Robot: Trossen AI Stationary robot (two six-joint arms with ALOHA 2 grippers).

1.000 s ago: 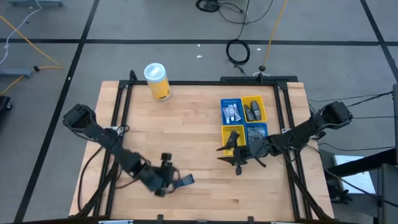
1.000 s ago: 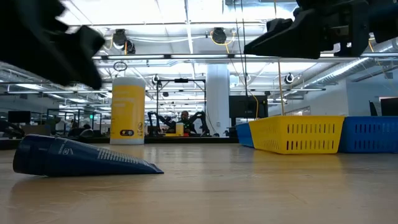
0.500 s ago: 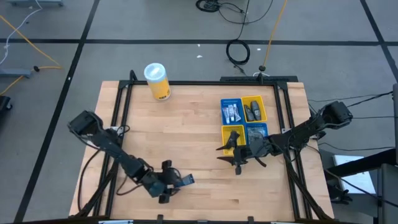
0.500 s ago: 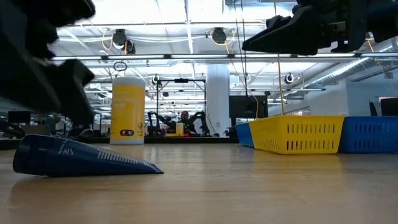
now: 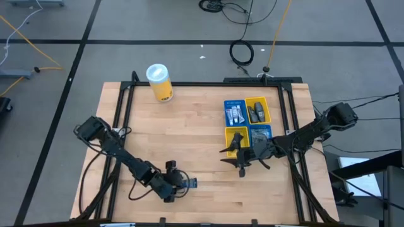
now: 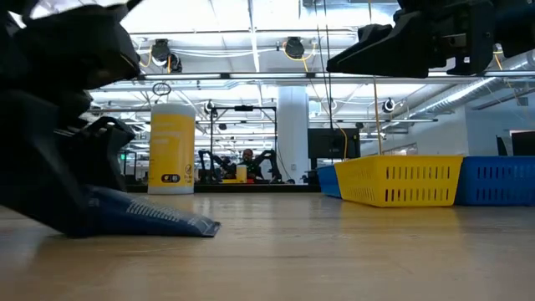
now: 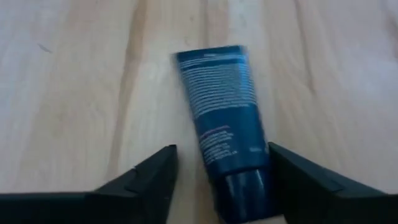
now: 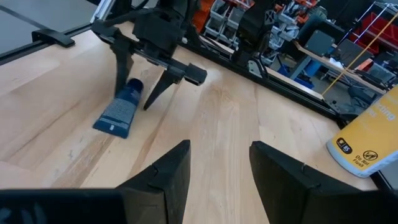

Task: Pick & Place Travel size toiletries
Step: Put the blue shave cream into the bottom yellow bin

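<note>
We see a dark blue tube [image 7: 225,130] lying flat on the wooden desk [image 5: 196,126], near the desk's front edge and left of the middle; its cap end points toward the left gripper and its flat crimped end away from it. The left gripper [image 7: 221,180] is low over the desk with the cap end of the tube between its two fingers [image 7: 146,177]. Those fingers stand wide, one on each side of the tube, and we see bare wood between only one finger and the tube, so nothing is gripped. From the low view the tube [image 6: 150,219] lies with its thin end toward the middle of the desk, partly hidden behind the dark bulk of the left gripper [image 6: 58,192].

Well apart, on the right half of the desk, we find the blue-and-yellow tray [image 5: 247,125] with small toiletries in its far compartments. The right gripper [image 5: 240,165] hangs just beside the tray's near side, above the desk, its fingers [image 8: 165,171] parted with nothing between them.

A yellow canister [image 5: 160,82] stands at the far edge.
</note>
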